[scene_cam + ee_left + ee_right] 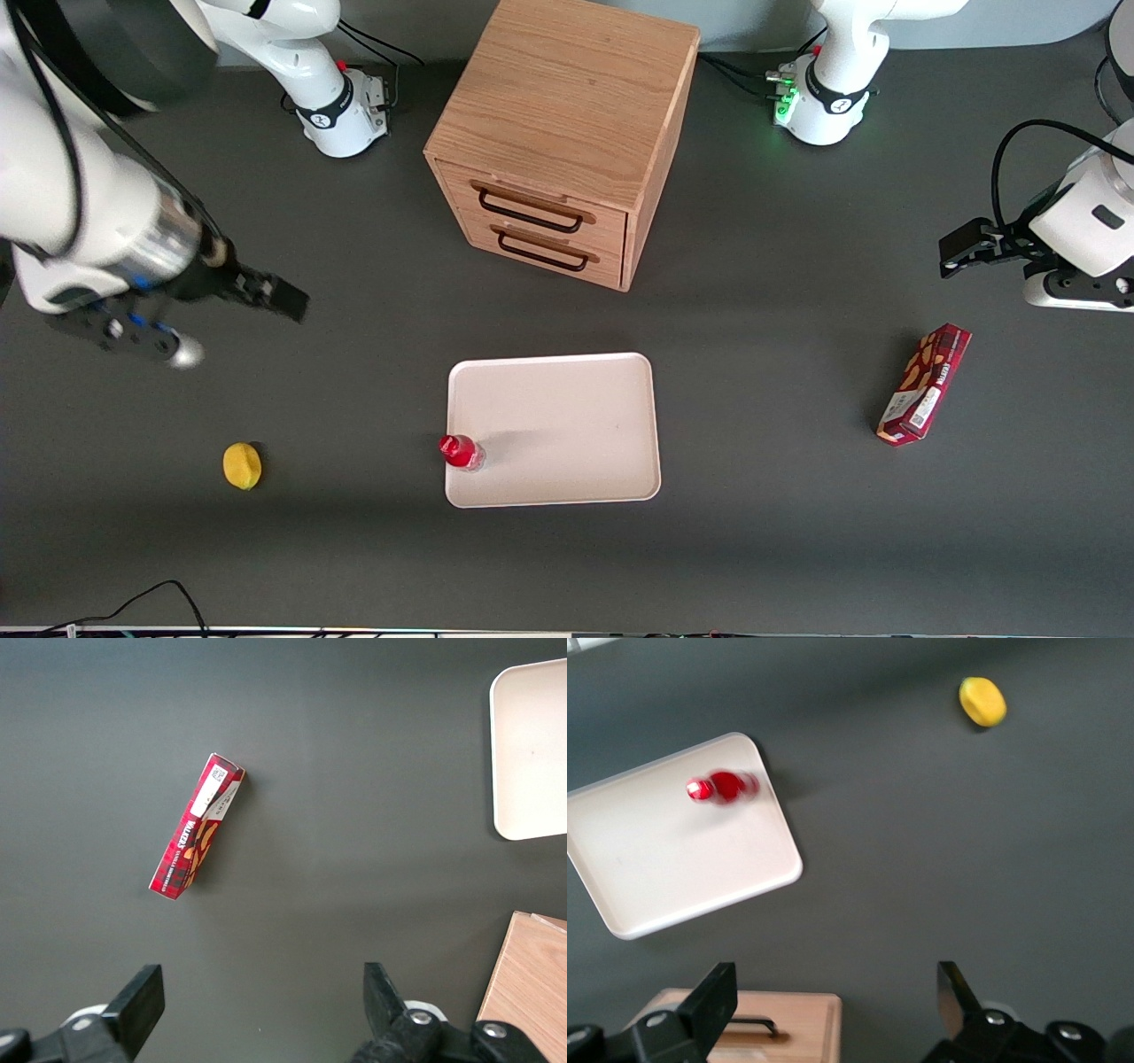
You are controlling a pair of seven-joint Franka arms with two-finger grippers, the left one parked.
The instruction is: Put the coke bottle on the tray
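Note:
The coke bottle [461, 451], small and red with a red cap, stands upright on the pale cream-pink tray [567, 416]. It sits just inside the tray's rim at the edge toward the working arm's end. My right gripper [282, 299] is open and empty. It hangs above the bare table, well away from the tray and farther from the front camera than the bottle. The right wrist view shows the bottle [725, 787] on the tray [673, 877], with the open gripper [835, 997] apart from both.
A yellow lemon [242, 465] [982, 702] lies on the table toward the working arm's end. A wooden two-drawer cabinet [567, 115] stands farther from the camera than the tray. A dark red snack box [924, 383] [195, 835] lies toward the parked arm's end.

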